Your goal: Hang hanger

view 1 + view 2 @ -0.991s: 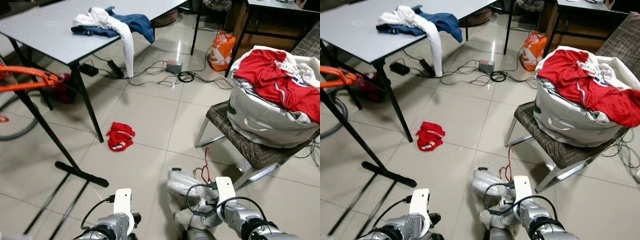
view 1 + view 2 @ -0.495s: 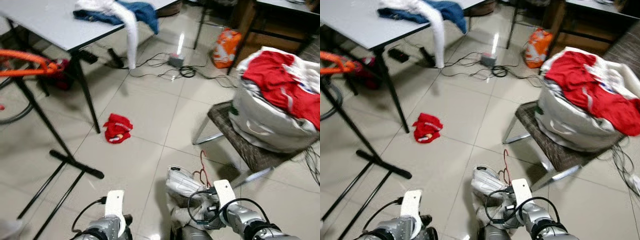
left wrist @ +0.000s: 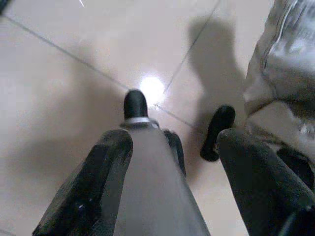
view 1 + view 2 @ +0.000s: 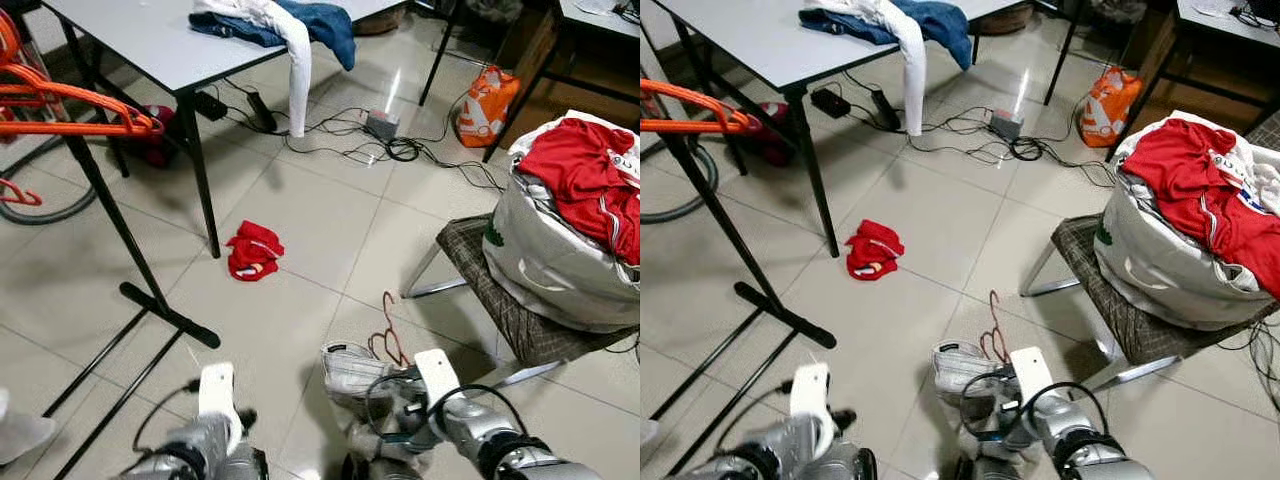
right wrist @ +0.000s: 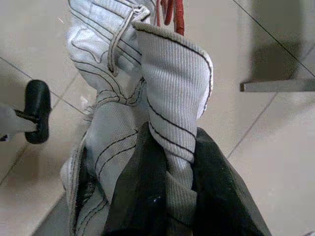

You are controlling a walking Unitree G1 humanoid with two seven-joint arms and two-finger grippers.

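We pinch a grey garment on a red hanger in our right gripper; left gripper spread.

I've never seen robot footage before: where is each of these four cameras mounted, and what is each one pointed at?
Left eye view: on the head, looking down at the tiled floor, a grey table, a rack of orange hangers and both silver arms.
Right eye view: the head's other eye, same scene; both show the laundry bag on a chair.
Left wrist view: along the open left gripper toward the floor.
Right wrist view: along the right gripper, shut on a white garment on a red hanger.
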